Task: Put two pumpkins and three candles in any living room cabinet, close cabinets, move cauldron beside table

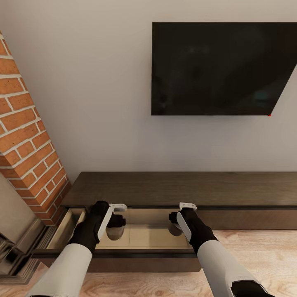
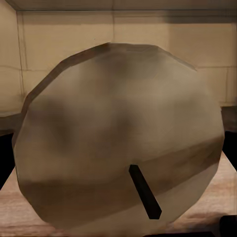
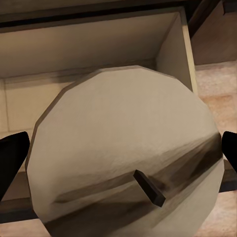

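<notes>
Fingers of the left gripper [image 1: 114, 222] were seen closed round a candle [image 1: 114, 232] held over the open drawer [image 1: 66, 229] of the cabinet [image 1: 185, 187], near the drawer's left end, while the right gripper [image 1: 178, 225] was clamped likewise on a second candle [image 1: 175, 229] toward the drawer's right end. In the left wrist view the candle top [image 2: 118, 143] with its dark wick [image 2: 144, 191] was shown close against the camera, the pale drawer wall behind it; in the right wrist view the other candle top [image 3: 128, 158] was framed by dark fingertips [image 3: 12, 158] at either side, with the drawer's inner corner beyond. How far either candle hung above the drawer floor could not be judged (the pictures gave no side-on look). A release from too high was judged the main risk, since a stubby cylinder could tip and roll toward the front edge. A candle left standing proud of the drawer walls might also foul the cabinet top when the drawer was pushed shut. Contact between the wrists and the drawer's front edge was a further hazard on withdrawal.
</notes>
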{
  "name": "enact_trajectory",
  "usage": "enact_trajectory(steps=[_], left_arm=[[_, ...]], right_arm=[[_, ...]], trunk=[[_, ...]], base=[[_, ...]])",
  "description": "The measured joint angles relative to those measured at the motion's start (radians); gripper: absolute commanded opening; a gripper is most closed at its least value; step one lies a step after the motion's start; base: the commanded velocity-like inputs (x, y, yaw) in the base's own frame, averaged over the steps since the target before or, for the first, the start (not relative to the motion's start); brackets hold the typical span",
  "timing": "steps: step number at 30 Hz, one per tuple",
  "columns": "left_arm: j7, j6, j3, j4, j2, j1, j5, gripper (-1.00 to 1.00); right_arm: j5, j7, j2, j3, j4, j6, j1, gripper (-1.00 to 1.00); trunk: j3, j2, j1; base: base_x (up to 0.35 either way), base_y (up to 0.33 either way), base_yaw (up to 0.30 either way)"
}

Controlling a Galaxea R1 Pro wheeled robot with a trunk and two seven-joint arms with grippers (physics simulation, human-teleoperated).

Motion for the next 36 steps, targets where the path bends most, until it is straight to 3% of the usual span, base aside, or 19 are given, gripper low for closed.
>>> enact_trajectory(steps=[7,11,15,26,31,36], left_arm=[[-0.004,0.000,-0.001,0.047,-0.008,-0.018,0.007,-1.00],[-0.009,0.000,-0.002,0.057,-0.012,-0.020,0.052,-1.00],[-0.010,0.000,-0.005,0.058,-0.013,-0.021,0.065,-1.00],[-0.011,-0.027,-0.010,0.055,-0.015,-0.021,0.069,-1.00],[-0.011,-0.030,-0.024,0.052,-0.017,-0.021,0.075,-1.00],[-0.011,-0.030,-0.050,0.049,-0.018,-0.021,0.106,-1.00]], right_arm=[[0.000,0.001,0.000,0.000,0.001,0.000,0.000,-1.00],[0.000,0.001,0.000,0.001,0.001,0.000,0.000,-1.00],[0.000,0.002,0.000,0.001,0.001,-0.001,0.000,-1.00],[0.000,0.035,0.000,0.002,-0.001,-0.002,0.001,-1.00],[0.000,0.038,0.000,0.009,-0.002,-0.002,0.001,-1.00],[0.001,0.038,0.000,0.012,-0.002,-0.001,0.001,-1.00]], trunk=[[0.000,0.000,0.000],[0.000,0.000,0.000],[0.000,0.000,0.000],[0.000,0.000,0.000],[0.000,0.000,0.000],[0.000,0.000,0.000]], base=[[0.000,0.000,0.000],[0.000,0.000,0.000],[0.000,0.000,0.000],[0.043,0.000,0.000],[0.043,-0.001,0.000],[0.102,-0.088,0.000]])
